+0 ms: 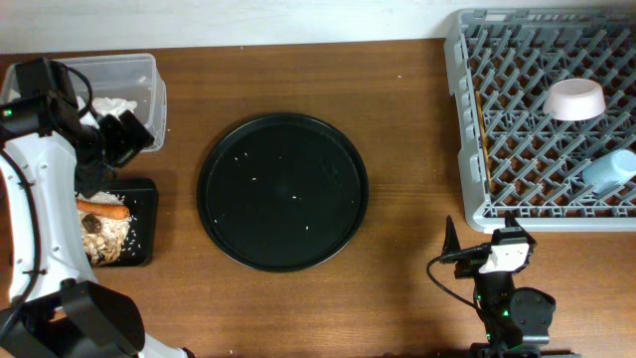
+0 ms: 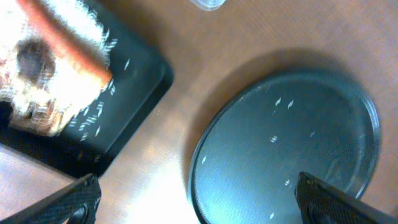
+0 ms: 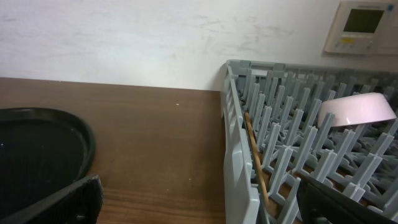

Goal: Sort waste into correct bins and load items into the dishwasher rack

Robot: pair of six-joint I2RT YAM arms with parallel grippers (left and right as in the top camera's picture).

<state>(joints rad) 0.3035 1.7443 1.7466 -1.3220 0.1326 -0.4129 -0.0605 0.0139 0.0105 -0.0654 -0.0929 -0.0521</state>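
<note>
Left end effector [image 1: 127, 137] and right end effector [image 1: 481, 237] both gape empty, carrot [image 1: 104, 210] in the flat black tray [image 1: 147, 194], tissue [image 1: 111, 105] in the clear box [image 1: 149, 70], dish [image 1: 574, 98], cup [image 1: 608, 171] and chopsticks [image 1: 483, 139] in the rack [image 1: 467, 60], so best lift the left straight up, clear of the bins.

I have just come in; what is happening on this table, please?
A two-armed robot is clearing a table, and the job looks nearly done. The round black tray holds only a few stray grains. The carrot and rice scraps lie in the flat black tray, the tissue in the clear box. The dish, blue cup and chopsticks sit in the grey rack. The left arm hovers over the bins, the right arm rests near the rack; both have open jaws and hold nothing.
</note>
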